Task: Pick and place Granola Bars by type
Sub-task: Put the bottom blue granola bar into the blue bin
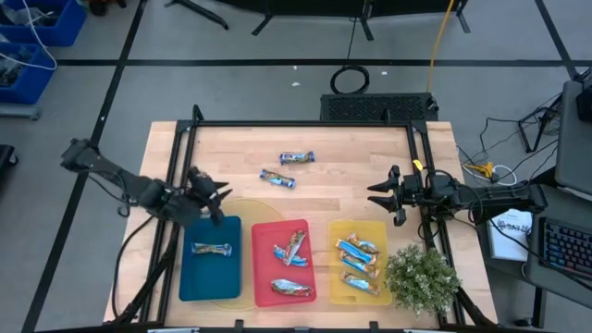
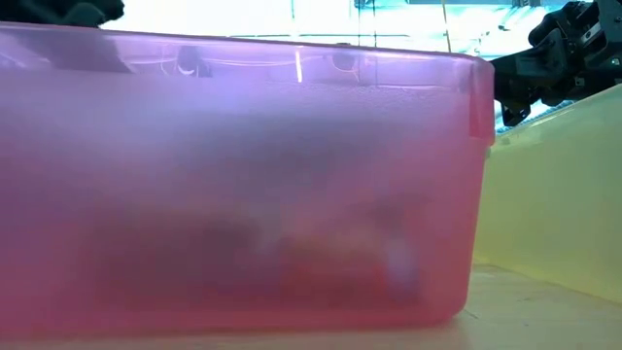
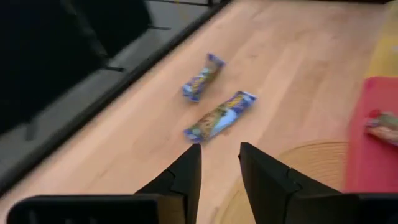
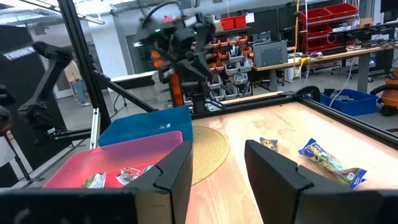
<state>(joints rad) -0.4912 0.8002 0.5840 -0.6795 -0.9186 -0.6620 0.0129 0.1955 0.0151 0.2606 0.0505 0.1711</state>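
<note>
Two granola bars in blue wrappers lie flat on the bare wood at the far middle of the table, one (image 1: 298, 157) farther off and one (image 1: 277, 178) nearer; both show in the left wrist view (image 3: 203, 76) (image 3: 220, 116). The blue tray (image 1: 210, 277) holds one bar (image 1: 211, 249). The red tray (image 1: 264, 268) holds three bars (image 1: 291, 248) (image 1: 289, 288). The yellow tray (image 1: 335, 268) holds several bars (image 1: 359, 262). My left gripper (image 1: 218, 194) (image 3: 219, 149) is open and empty above the blue tray's far edge. My right gripper (image 1: 376, 196) (image 4: 217, 146) is open and empty over the table's right side.
A round woven mat (image 1: 248, 208) lies under the trays' far ends. A small green plant (image 1: 421, 277) stands at the near right corner, beside the yellow tray. A black frame (image 1: 305, 123) runs along the table's far, left and right edges. Bare wood lies around the two loose bars.
</note>
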